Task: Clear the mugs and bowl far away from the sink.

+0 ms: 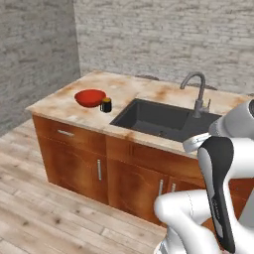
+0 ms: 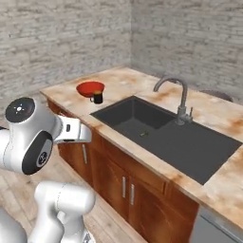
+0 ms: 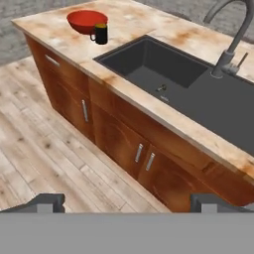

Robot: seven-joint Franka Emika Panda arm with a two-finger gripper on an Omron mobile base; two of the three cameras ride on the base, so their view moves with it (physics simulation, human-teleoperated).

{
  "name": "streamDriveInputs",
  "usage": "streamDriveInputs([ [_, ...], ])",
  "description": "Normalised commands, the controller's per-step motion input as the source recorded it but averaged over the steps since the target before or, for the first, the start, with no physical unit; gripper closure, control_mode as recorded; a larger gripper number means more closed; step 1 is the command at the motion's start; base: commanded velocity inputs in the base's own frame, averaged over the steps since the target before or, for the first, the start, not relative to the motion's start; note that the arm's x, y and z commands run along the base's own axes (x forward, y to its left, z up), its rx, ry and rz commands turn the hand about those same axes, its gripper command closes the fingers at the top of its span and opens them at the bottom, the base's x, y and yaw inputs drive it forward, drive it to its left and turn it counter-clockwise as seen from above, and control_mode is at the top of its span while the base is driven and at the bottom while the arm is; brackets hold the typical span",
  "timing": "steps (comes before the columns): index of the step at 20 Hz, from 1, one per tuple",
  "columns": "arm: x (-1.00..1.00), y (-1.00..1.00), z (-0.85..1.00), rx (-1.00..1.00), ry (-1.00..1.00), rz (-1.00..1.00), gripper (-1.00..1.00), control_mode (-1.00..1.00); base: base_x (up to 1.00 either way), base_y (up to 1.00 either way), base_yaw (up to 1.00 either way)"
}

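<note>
While the gripper (image 3: 127, 201) hangs wide apart, holding nothing | bowl (image 3: 87, 21) and black mug (image 3: 100, 33) touching, far ahead-left on counter (image 3: 124, 22) | sink (image 3: 168, 74) ahead-right.

Glossy white rounded arm (image 1: 198, 218) segments with black joint covers.

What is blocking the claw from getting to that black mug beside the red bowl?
Nothing visible. The open claw hangs over the wood floor in front of the cabinets, well short of the counter. The black mug stands near the counter's front edge, with the red bowl just to its left.
</note>
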Motion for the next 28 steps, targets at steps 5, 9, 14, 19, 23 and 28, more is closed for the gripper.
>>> streamDriveInputs([
  [5, 0.00, 0.00, 0.00, 0.00, 0.00, 0.00, -1.00, 1.00, 0.74, 1.00, -0.43],
  [9, 0.00, 0.00, 0.00, 0.00, 0.00, 0.00, -1.00, 1.00, 0.53, 1.00, -0.42],
  [14, 0.00, 0.00, 0.00, 0.00, 0.00, 0.00, -1.00, 1.00, 0.55, 1.00, -0.40],
  [19, 0.00, 0.00, 0.00, 0.00, 0.00, 0.00, -1.00, 1.00, 0.52, 1.00, -0.40],
  [23, 0.00, 0.00, 0.00, 0.00, 0.00, 0.00, -1.00, 1.00, 0.23, 0.40, -0.33],
  [28, 0.00, 0.00, 0.00, 0.00, 0.00, 0.00, -1.00, 1.00, 0.30, 0.24, -0.20],
])
